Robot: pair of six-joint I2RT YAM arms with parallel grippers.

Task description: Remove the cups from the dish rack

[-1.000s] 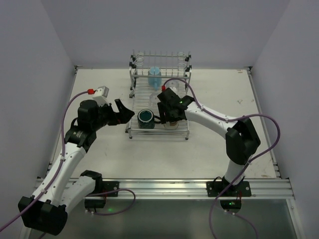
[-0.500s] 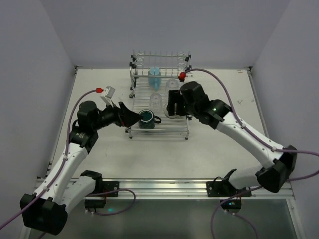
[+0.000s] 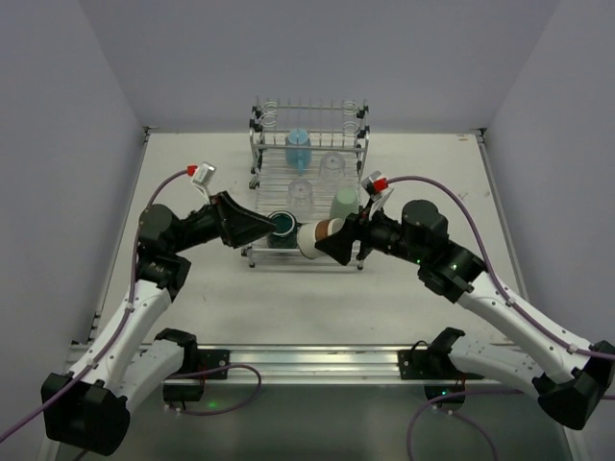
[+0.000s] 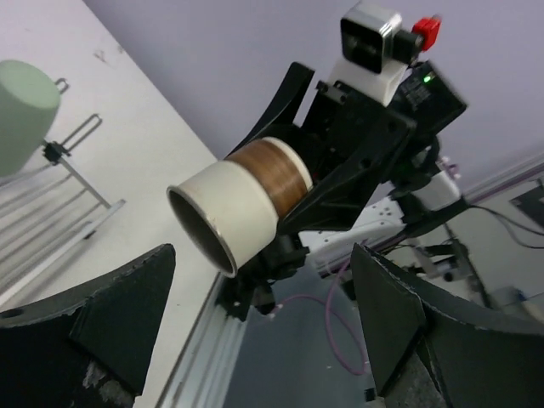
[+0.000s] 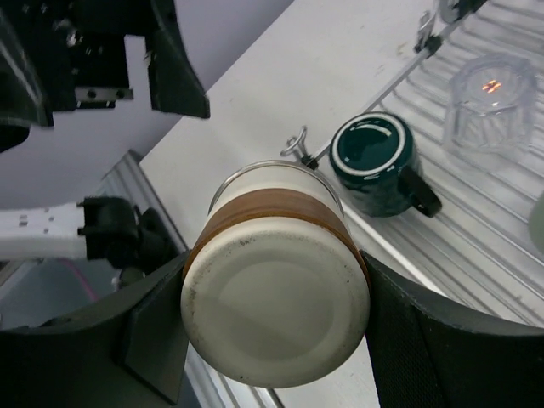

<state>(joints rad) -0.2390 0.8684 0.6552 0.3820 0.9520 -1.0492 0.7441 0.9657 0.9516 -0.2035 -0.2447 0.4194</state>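
Your right gripper has its jaws clamped on the beige cup, with its fingers pressed on either side of the body near the closed base. The cup lies on its side in the air. A brown band runs round its middle and its open mouth points toward the left of the overhead frame. There it sits at centre frame, over the near edge of the dish rack.

Your left gripper faces that mouth with its jaws wide apart and nothing between them. In its wrist view the cup's rim is nearer the left of the two dark fingers and touches neither.

The dark teal mug stands upside down at the lower left corner of the rack's slatted base, just beside the left gripper's tips. The pale green cup is on the slats up and to the right of the held cup. The two clear tumblers stand mid-rack. The light blue cup stands against the back rail. The rack rests on the white tabletop, in the upper centre of the overhead view.
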